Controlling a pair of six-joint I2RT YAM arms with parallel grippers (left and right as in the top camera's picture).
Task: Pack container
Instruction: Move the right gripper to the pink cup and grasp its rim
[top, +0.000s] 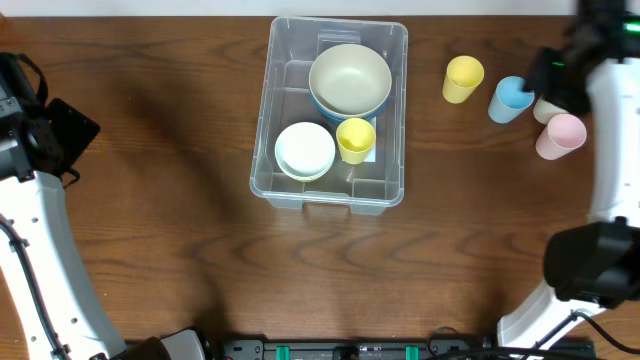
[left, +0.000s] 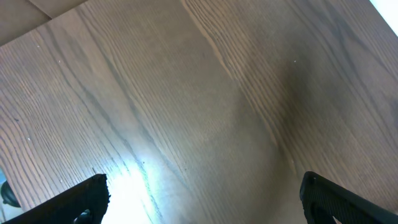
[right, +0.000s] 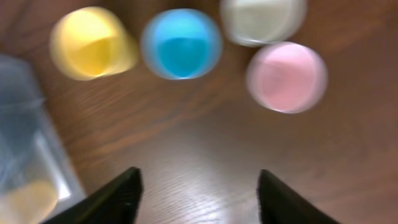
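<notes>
The container (top: 262, 132), a large clear bin, stands at the table's middle. It holds a cream bowl nested in a blue one (top: 350, 80), a white bowl (top: 305, 150) and a yellow cup (top: 356, 140). To its right stand a yellow cup (top: 463, 78), a blue cup (top: 511, 98), a cream cup (top: 547, 109) partly under the arm, and a pink cup (top: 561, 135). My right gripper (right: 199, 186) hangs open above the table near these cups (right: 181, 43) with nothing between its fingers. My left gripper (left: 205, 199) is open over bare wood at the far left.
In the right wrist view, the container's corner (right: 25, 124) lies at the left edge. The right arm's base (top: 590, 260) stands at the front right. The left arm (top: 40, 230) runs along the left edge.
</notes>
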